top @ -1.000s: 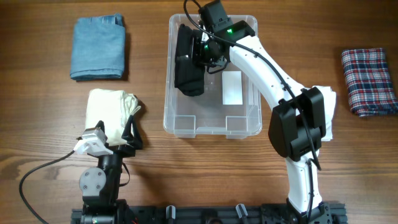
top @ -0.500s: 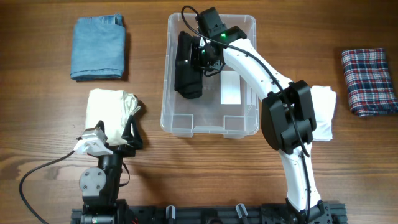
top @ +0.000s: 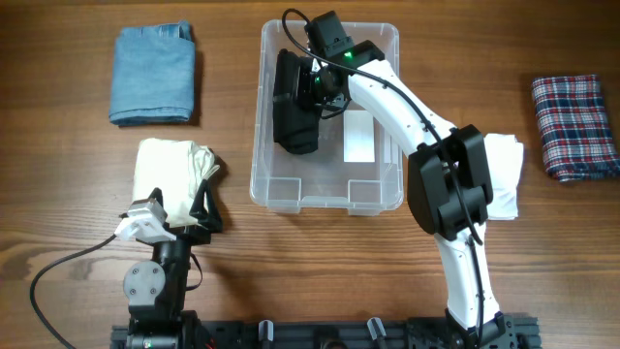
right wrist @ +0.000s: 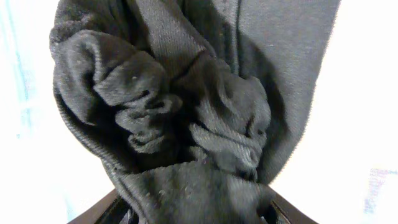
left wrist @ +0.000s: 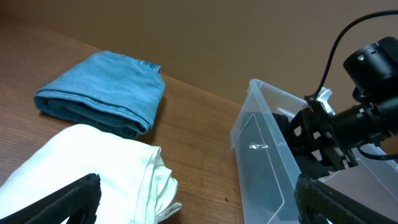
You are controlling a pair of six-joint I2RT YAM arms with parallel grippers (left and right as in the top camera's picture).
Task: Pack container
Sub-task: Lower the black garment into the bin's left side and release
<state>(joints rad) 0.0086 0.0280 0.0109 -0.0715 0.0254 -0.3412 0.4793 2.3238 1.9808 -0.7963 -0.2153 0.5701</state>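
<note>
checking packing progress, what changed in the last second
The right arm swung its elbow left, and the container slid slightly left. Whether the right gripper has released the black garment is unclear. The left gripper and other cloths stayed put.

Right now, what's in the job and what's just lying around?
In the job: container, black garment inside it, right gripper over that garment.
Lying about, likely next to pack: blue cloth, cream cloth, plaid cloth, white cloth at right.
</note>
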